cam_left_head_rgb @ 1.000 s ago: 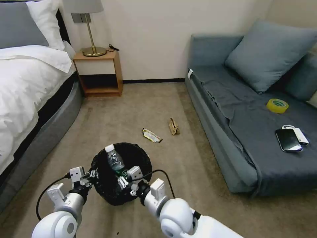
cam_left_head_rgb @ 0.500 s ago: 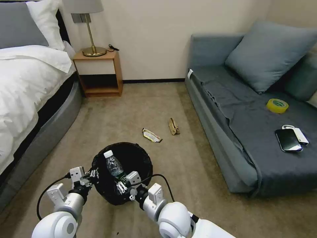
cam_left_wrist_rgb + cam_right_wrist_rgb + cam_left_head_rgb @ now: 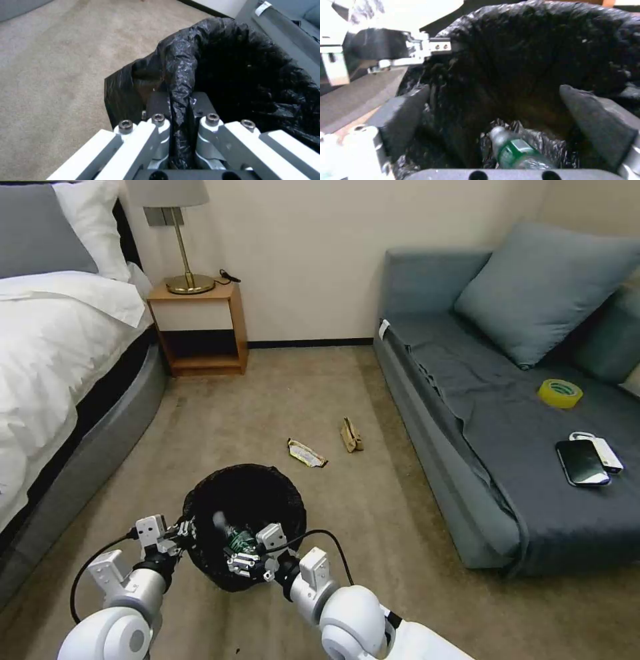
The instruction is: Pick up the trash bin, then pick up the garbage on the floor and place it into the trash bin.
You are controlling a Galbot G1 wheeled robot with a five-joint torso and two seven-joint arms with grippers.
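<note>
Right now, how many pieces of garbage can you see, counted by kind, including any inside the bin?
Clear bottle with green label, lying inside the trash bin: 1
Yellowish foil snack wrapper, on the carpet: 1
Folded brown paper piece, on the carpet: 1
Total: 3

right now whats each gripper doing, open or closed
Left gripper: closed on the rim of the trash bin.
Right gripper: open over the bin, holding nothing; the bottle lies inside below it.
</note>
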